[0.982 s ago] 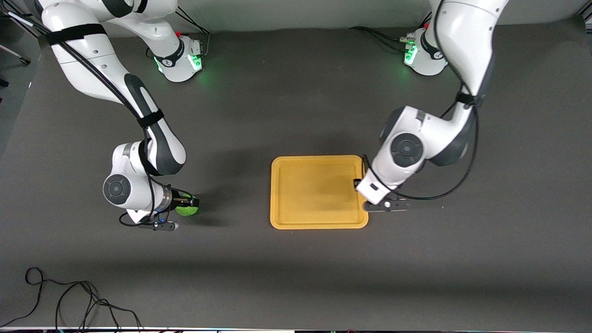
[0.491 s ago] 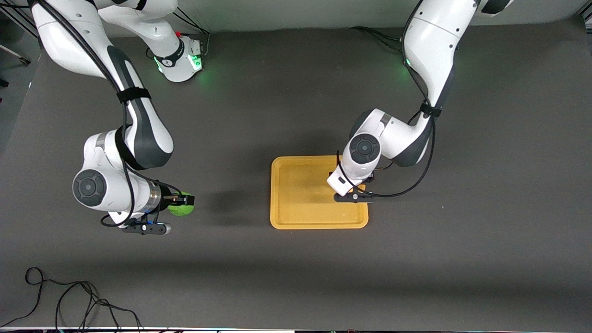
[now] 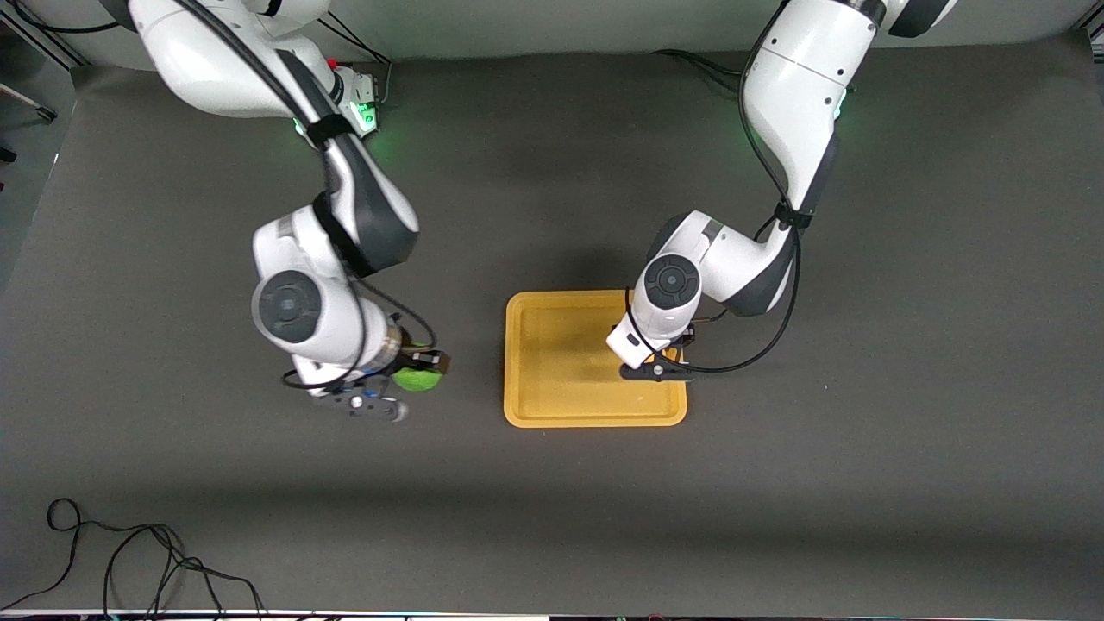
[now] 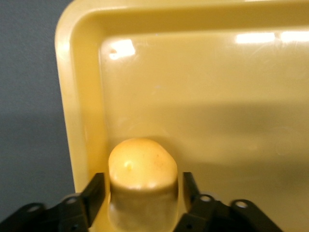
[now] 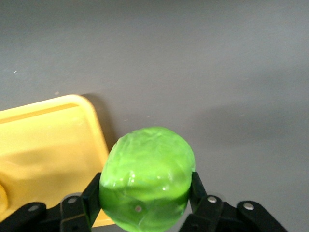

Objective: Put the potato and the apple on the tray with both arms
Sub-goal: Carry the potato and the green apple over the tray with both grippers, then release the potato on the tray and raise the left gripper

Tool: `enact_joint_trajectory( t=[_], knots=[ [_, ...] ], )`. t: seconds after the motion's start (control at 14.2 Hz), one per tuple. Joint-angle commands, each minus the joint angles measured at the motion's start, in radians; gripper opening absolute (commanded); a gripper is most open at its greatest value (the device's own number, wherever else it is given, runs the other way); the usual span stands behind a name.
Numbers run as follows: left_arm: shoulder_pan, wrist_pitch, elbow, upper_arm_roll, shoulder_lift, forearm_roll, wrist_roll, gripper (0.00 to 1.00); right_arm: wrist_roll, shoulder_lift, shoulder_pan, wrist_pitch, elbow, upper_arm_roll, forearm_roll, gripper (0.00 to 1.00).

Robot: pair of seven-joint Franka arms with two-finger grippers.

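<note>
Mottled bright-green apple [image 5: 147,176], round

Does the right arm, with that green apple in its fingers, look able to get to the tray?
Probably yes. The right gripper holds the apple over bare table beside the tray, whose nearest part lies unoccupied.

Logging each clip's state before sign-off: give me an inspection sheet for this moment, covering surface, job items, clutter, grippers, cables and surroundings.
Surface: dark grey table.
Job's things: tray flat on the table; potato resting in the tray; apple held over the table, beside the tray toward the right arm's end.
Clutter: nothing seen.
Grippers: left gripper opening around the potato; right gripper shut on the apple.
Cables: loose black cable on the table's edge nearest the front camera.
Surroundings: pale wall and some floor beyond the table.
</note>
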Motion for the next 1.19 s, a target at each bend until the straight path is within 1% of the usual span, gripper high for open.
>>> enact_joint_trajectory(
  t=[0.0, 0.07, 0.28, 0.42, 0.49, 0.56, 0.7, 0.84, 0.98, 1.05, 1.12],
  knots=[
    [0.011, -0.025, 0.014, 0.015, -0.036, 0.017, 0.011, 1.00, 0.062, 0.115, 0.072, -0.001, 0.128, -0.010, 0.008, 0.29],
    [0.030, -0.042, 0.014, 0.015, -0.068, 0.017, 0.042, 1.00, 0.113, 0.157, 0.102, 0.026, 0.172, -0.002, 0.009, 0.29],
    [0.158, -0.215, 0.014, 0.011, -0.226, 0.005, 0.195, 1.00, 0.313, 0.286, 0.187, 0.143, 0.298, -0.001, 0.011, 0.29],
    [0.195, -0.330, 0.014, 0.017, -0.326, 0.014, 0.237, 1.00, 0.411, 0.367, 0.225, 0.254, 0.329, 0.024, 0.009, 0.29],
    [0.232, -0.356, 0.014, 0.017, -0.364, 0.017, 0.249, 1.00, 0.460, 0.398, 0.242, 0.313, 0.331, 0.027, 0.009, 0.29],
    [0.273, -0.381, 0.014, 0.014, -0.396, 0.017, 0.296, 1.00, 0.468, 0.416, 0.248, 0.326, 0.331, 0.025, 0.009, 0.29],
    [0.336, -0.454, 0.014, 0.015, -0.465, 0.000, 0.387, 1.00, 0.467, 0.421, 0.250, 0.314, 0.323, 0.027, 0.009, 0.29],
    [0.375, -0.499, 0.014, 0.015, -0.521, -0.002, 0.401, 1.00, 0.467, 0.418, 0.251, 0.251, 0.322, 0.025, 0.002, 0.33],
    [0.437, -0.536, 0.016, 0.015, -0.564, -0.003, 0.462, 1.00, 0.465, 0.416, 0.251, 0.221, 0.320, 0.025, 0.002, 0.34],
    [0.456, -0.551, 0.016, 0.015, -0.574, -0.003, 0.487, 1.00, 0.465, 0.415, 0.251, 0.214, 0.320, 0.025, 0.002, 0.37],
    [0.471, -0.559, 0.016, 0.017, -0.576, -0.002, 0.489, 1.00, 0.464, 0.412, 0.251, 0.203, 0.320, 0.027, 0.003, 0.37]
  ],
)
